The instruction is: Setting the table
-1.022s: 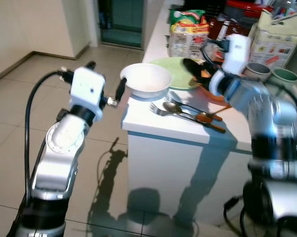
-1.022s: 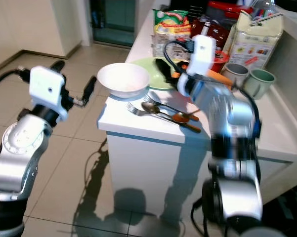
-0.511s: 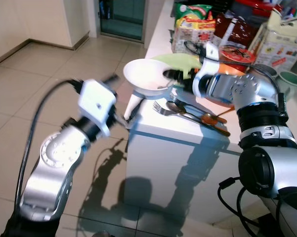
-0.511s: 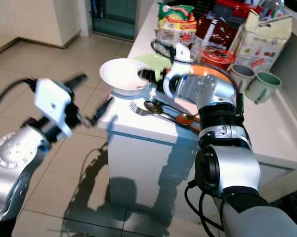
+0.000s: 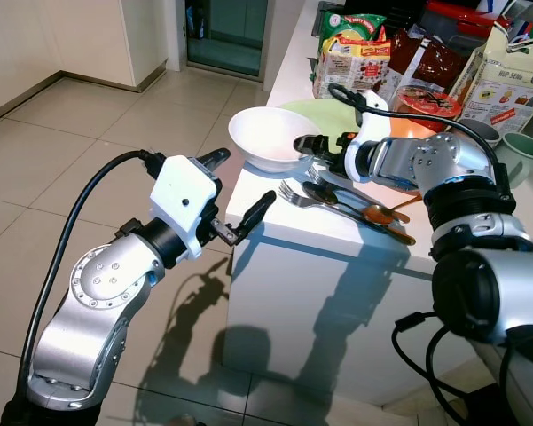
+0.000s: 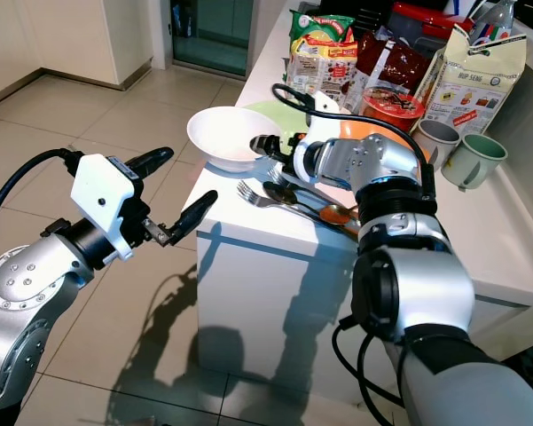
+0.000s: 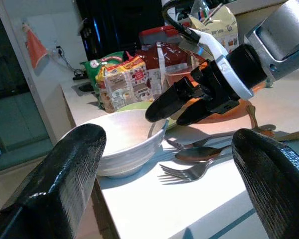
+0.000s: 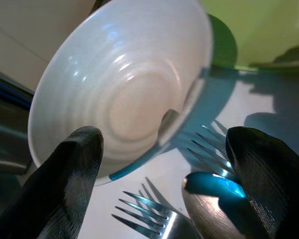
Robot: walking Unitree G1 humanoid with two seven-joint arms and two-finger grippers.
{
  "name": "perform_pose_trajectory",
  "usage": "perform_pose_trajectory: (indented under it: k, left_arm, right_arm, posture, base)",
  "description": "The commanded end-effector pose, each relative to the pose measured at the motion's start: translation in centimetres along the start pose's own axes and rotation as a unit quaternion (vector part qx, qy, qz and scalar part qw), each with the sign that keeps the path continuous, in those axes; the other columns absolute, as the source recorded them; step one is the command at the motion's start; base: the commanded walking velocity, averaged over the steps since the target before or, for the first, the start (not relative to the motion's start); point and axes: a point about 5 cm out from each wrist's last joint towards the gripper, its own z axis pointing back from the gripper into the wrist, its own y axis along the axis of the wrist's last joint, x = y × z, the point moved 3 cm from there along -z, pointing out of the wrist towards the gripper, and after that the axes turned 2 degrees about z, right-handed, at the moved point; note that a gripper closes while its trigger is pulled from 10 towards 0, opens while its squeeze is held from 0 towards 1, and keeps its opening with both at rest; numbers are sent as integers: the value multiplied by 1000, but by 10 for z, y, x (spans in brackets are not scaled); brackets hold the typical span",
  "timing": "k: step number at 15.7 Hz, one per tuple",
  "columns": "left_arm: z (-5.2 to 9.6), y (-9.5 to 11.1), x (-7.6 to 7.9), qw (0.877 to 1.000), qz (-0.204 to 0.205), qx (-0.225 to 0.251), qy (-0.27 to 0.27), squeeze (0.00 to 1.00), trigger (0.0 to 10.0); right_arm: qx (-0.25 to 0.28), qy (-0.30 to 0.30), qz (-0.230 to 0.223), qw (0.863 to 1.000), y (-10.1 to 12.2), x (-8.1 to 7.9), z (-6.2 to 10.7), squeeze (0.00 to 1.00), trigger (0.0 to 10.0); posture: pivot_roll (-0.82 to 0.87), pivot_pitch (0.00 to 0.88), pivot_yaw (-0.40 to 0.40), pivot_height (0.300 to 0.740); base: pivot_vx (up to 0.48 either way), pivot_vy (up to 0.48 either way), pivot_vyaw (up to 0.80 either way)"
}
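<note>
white counter (image 5: pixel 337 232) | bowl (image 5: pixel 266 138) | forks (image 5: pixel 294 192) | spoons (image 5: pixel 372 213) | mugs (image 6: pixel 473 160)

This is a home kitchen. A white table (image 5: pixel 337 232) with a blue edge stands on a floor of pale beige tiles (image 5: pixel 62 142), with cream walls and a dark glass door (image 5: pixel 226 31) behind. The table holds dinnerware: a white bowl (image 5: pixel 268 139), a green plate (image 5: pixel 315 111), forks (image 5: pixel 315 197) and spoons (image 5: pixel 359 209), two mugs (image 6: pixel 457 151). Grocery goods crowd its far end: snack packets (image 5: pixel 350 49), a red noodle cup (image 6: pixel 392 104) and a paper bag (image 6: pixel 474 71).
</note>
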Motion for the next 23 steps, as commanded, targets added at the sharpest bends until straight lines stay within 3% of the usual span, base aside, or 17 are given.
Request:
perform_pose_trajectory:
  k: [1, 3, 4, 5, 6, 23]
  left_arm:
    - [-1, 5, 6, 1000, -1, 4, -18, 0, 10000]
    - [-1, 5, 7, 1000, 0, 3, -20, 0, 10000]
    - [-1, 5, 7, 1000, 0, 2, -21, 0, 10000]
    - [-1, 5, 7, 1000, -1, 2, -22, 0, 10000]
    - [-2, 5, 8, 1000, -1, 1, -24, 0, 10000]
    - [-3, 3, 12, 999, 3, -7, -36, 0, 10000]
  right_arm:
    - [12, -3, -26, 1000, 7, 4, 4, 0, 10000]
    - [14, -1, -41, 999, 5, 5, 3, 0, 9569]
    - [16, 0, -47, 999, 5, 6, 2, 0, 4235]
    - [18, 1, -54, 998, 5, 6, 2, 0, 2667]
    - [20, 5, -62, 998, 5, 6, 2, 0, 0]
    - [22, 7, -136, 991, 0, 14, 0, 0, 0]
  posture:
    - [49, 0, -143, 740]
    - [49, 0, -140, 740]
    - [49, 0, -139, 740]
    - [48, 0, -138, 740]
    - [46, 0, -135, 740]
    - [47, 0, -133, 740]
  base:
    - [0, 0, 0]
    - [0, 0, 0]
    - [0, 0, 0]
    - [0, 0, 0]
    - [0, 0, 0]
    - [0, 0, 0]
